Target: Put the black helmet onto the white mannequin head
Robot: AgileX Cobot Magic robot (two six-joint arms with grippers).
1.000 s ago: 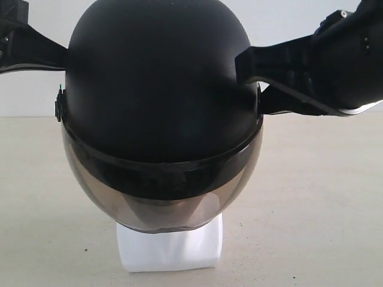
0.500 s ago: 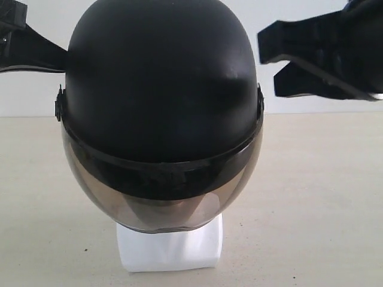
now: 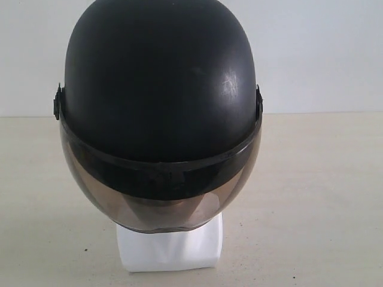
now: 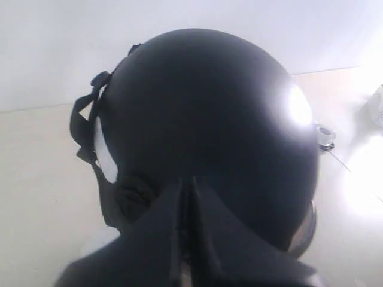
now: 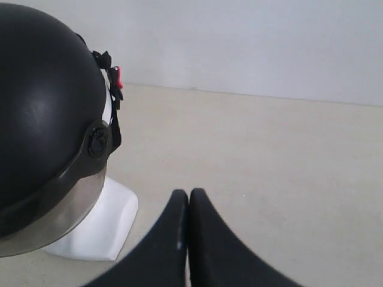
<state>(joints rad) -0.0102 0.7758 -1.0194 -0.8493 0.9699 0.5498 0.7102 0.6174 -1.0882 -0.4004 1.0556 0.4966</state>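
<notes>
Black helmet (image 3: 161, 89) caps white mannequin head (image 3: 169, 248) — left gripper (image 4: 187, 181) just beside its shell, right gripper (image 5: 189, 194) apart — both fingers pressed together.

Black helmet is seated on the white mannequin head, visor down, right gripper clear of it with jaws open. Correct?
One error: the right gripper is shut, not open. The right wrist view shows its jaws pressed together. The rest stands: the black helmet sits on the white mannequin head, and that gripper is clear of it.

Exterior: frontal, level, close on black helmet (image 3: 161, 84). Wrist cams: opposite sides, left nearer.
</notes>
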